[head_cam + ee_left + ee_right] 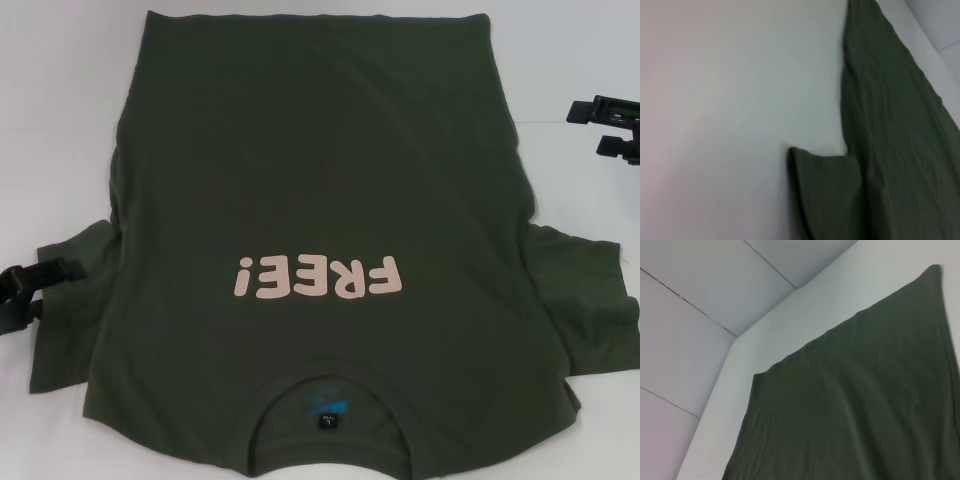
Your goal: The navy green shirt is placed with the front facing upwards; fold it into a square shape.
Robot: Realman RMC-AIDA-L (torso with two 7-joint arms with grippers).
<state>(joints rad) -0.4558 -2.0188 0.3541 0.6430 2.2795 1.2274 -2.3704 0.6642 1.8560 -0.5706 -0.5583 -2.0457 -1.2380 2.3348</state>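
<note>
Ribbed crew neck nearest the head camera, at the near edge, blue print showing inside the collar. It belongs to the dark olive-green cotton short-sleeved shirt (320, 190), spread front-up across the white table (60, 120), hem at the far side, pale pink "FREE!" lettering (318, 276) reading upside down from here.

Progress: no fold made yet, by my reading. Body lies flat at full length. Left sleeve (75, 300) and right sleeve (585, 290) both stick out sideways; the left one looks a little rumpled in the left wrist view (827, 190). Everything is left: sleeves and sides inward, then hem toward collar to square it.

Left gripper (30, 285): black, at the left edge, beside the left sleeve, possibly touching its edge. Finger state: open, holding nothing.

Right gripper (605, 128): black, far right, over bare table, apart from the cloth. Two fingers (590, 110) spread with a gap between, holding nothing.
</note>
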